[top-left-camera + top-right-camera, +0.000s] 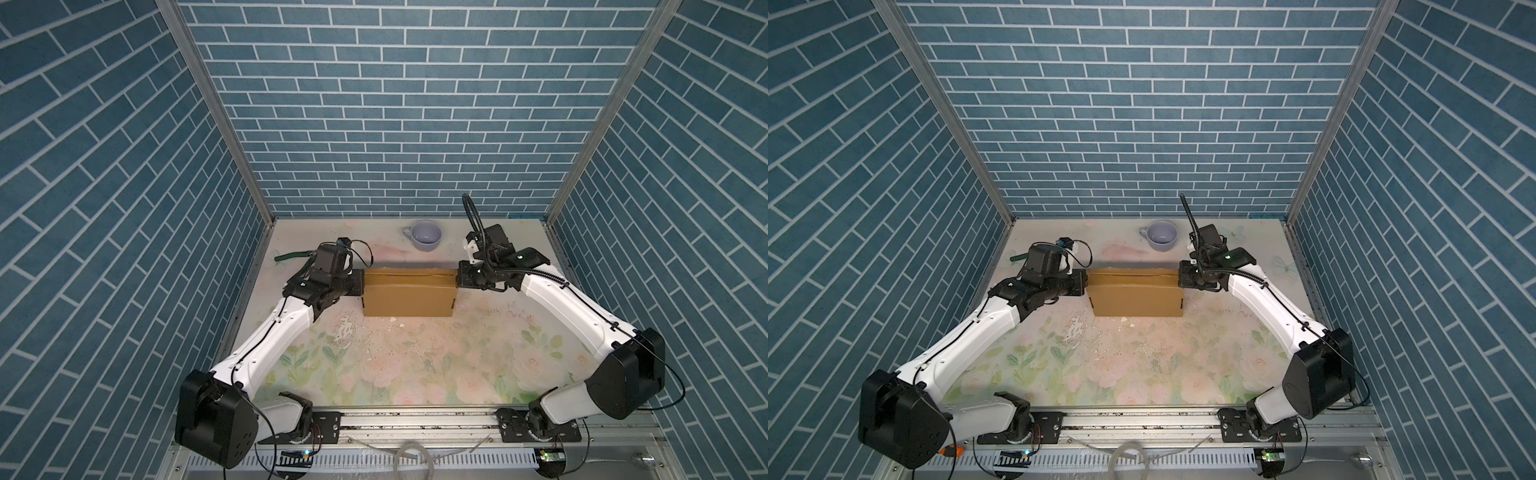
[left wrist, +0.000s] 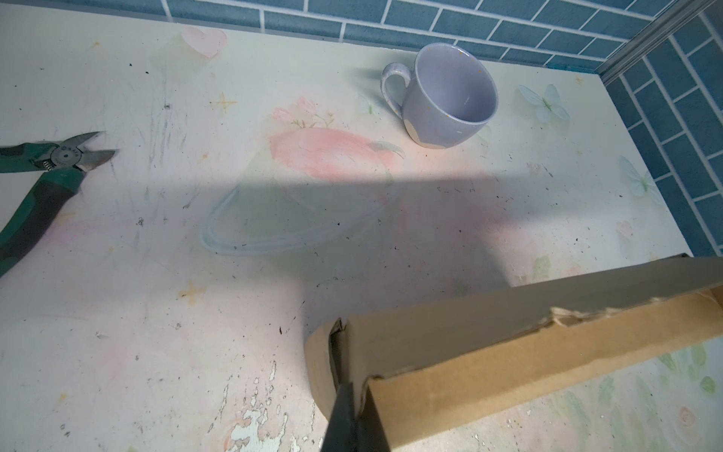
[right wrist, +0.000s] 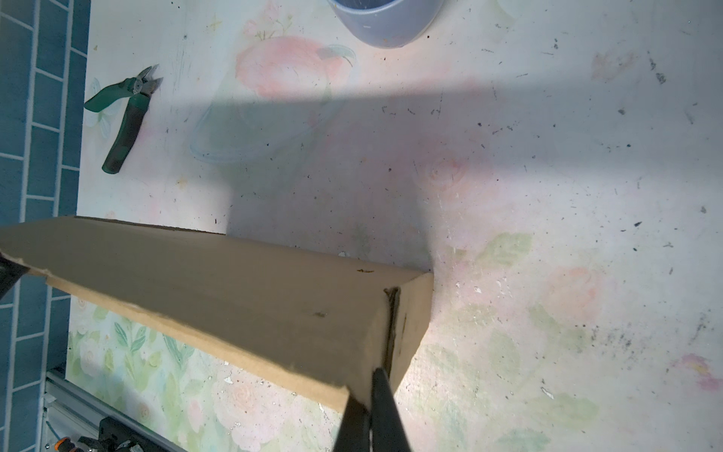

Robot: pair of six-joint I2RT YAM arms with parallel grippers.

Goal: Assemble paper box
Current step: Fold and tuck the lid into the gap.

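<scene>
We've got the left gripper (image 2: 351,391) clamped tight on one end of the paper box (image 1: 409,299), right gripper (image 3: 369,393) clamped on the other. The cup (image 1: 424,235) sits beyond both.

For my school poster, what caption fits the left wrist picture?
Left gripper, jaws shut on the paper box corner; purple cup and green cutters sit on the flowery table.

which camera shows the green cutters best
The right wrist view: the green cutters lie whole in frame, blades parted. The left wrist view shows them larger but cropped at the picture's edge. In both top views only a handle end shows past the left arm.
</scene>
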